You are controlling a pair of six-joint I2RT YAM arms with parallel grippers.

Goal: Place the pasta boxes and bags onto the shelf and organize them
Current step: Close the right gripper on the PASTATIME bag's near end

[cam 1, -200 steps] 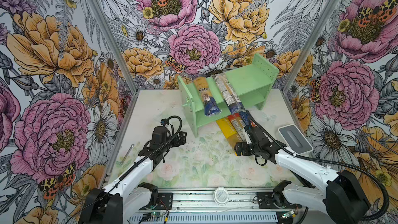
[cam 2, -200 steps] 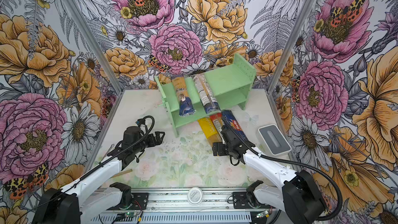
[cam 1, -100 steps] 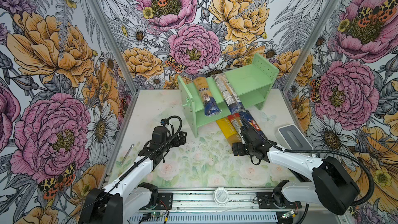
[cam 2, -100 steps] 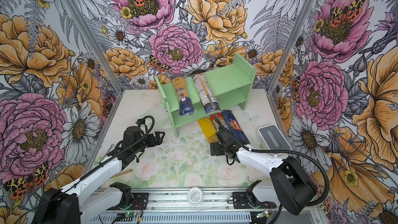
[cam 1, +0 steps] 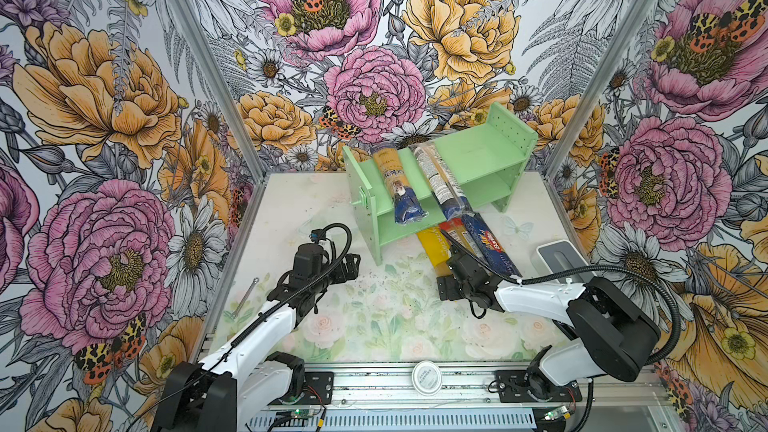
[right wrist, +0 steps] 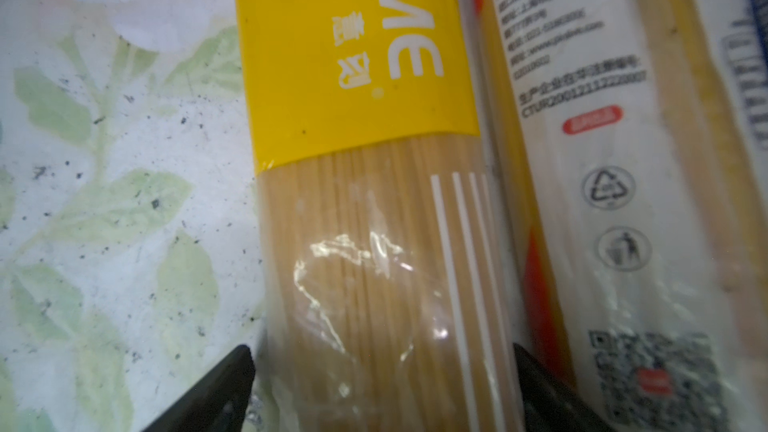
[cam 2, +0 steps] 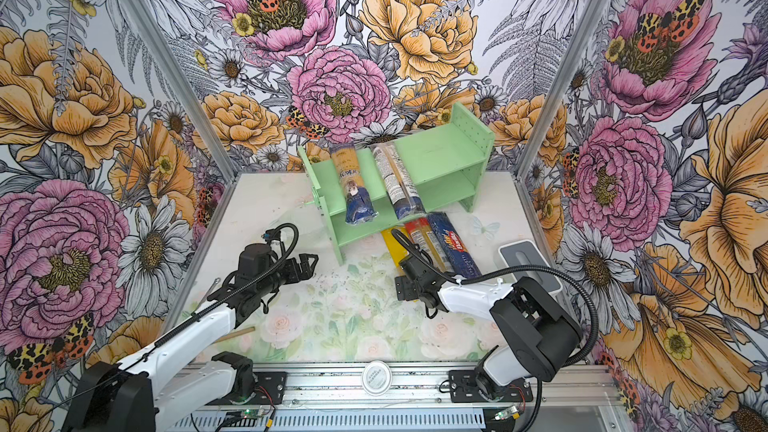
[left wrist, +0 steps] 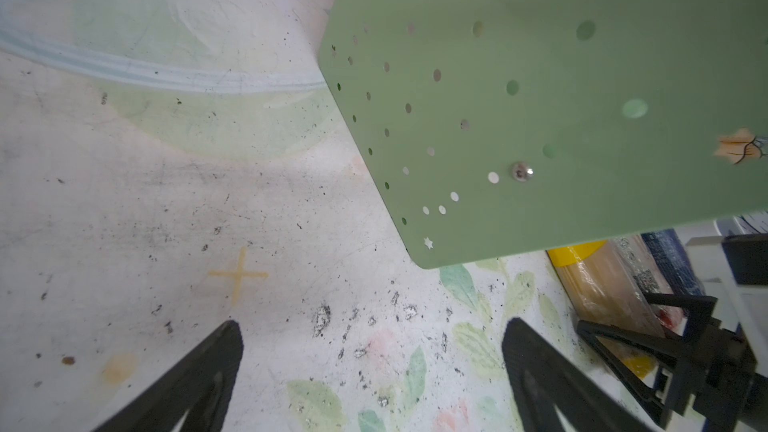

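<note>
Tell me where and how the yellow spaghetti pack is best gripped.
Probably across its narrow width at the clear near end, from above: the yellow pack lies flat, one long side beside bare table, the other against the red pack, a tight seam to enter.

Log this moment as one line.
right tool: open around yellow pack | left tool: open, empty | shelf: two clear packs across top

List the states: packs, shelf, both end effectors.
Mint-green wooden shelf: upright.
Two clear, blue-ended spaghetti packs: across top tier, overhanging.
Yellow spaghetti pack: on table.
Red spaghetti pack: on table.
Dark-blue spaghetti pack: on table.
Left end effector: open, empty.
Right end effector: open, straddling yellow pack.
</note>
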